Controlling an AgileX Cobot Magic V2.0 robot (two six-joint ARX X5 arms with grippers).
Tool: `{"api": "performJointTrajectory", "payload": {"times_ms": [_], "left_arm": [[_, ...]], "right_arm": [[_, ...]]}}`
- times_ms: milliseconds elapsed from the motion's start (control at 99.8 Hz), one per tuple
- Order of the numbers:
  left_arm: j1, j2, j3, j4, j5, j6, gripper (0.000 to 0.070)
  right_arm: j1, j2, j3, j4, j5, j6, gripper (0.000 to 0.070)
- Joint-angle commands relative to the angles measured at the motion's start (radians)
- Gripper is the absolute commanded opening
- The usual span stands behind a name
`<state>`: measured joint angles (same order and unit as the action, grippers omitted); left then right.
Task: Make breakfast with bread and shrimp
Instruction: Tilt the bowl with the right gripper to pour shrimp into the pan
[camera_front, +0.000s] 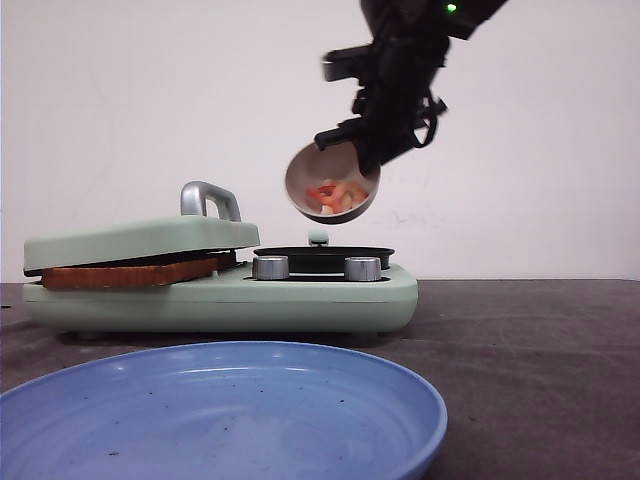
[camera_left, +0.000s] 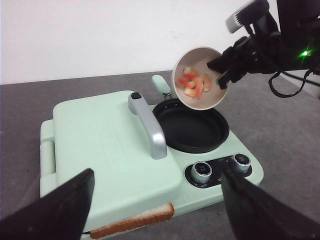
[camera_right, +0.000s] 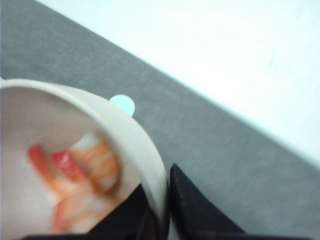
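The right gripper has its fingers pinched on the rim of a tilted bowl of shrimp above the black pan; the left gripper's fingers spread wide, empty.

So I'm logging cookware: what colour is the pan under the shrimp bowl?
Black pan, set in the mint-green breakfast maker; clearest in the left wrist view.

Front view: low, near tabletop level, facing forward to the wall, blue plate closest and the green cooker beyond at 12 o'clock. Left wrist view: high, looking down on the cooker from farther off. Right wrist view: very close, blurred, against the bowl; all three views share the bowl of shrimp.
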<state>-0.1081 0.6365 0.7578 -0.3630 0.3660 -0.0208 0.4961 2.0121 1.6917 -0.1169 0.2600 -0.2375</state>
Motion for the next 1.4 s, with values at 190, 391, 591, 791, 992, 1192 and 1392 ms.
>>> {"api": "performJointTrajectory", "payload": {"times_ms": [190,391,591,791,992,1192,1392], "left_arm": [[-0.001,0.005,0.011,0.011,0.0,0.014,0.0433],[-0.001,0.004,0.011,0.011,0.0,0.014,0.0433],[-0.001,0.004,0.011,0.011,0.0,0.014,0.0433],[-0.004,0.004,0.011,0.01,0.0,0.014,0.0433],[-0.004,0.004,0.011,0.008,0.0,0.013,0.0433],[-0.004,0.004,0.011,0.004,0.0,0.013,0.0433],[-0.003,0.005,0.011,0.004,0.0,0.013,0.0433]], "right_arm": [[0.1,0.021,0.027,0.148,0.257,-0.433,0.0001],[0.138,0.021,0.027,0.258,0.353,-0.592,0.0001],[0.154,0.021,0.027,0.336,0.389,-0.675,0.0],[0.155,0.021,0.027,0.428,0.425,-0.659,0.0],[0.155,0.021,0.027,0.431,0.421,-0.598,0.0],[0.155,0.021,0.027,0.392,0.422,-0.525,0.0001],[0.154,0.021,0.027,0.354,0.43,-0.46,0.0001]]}}
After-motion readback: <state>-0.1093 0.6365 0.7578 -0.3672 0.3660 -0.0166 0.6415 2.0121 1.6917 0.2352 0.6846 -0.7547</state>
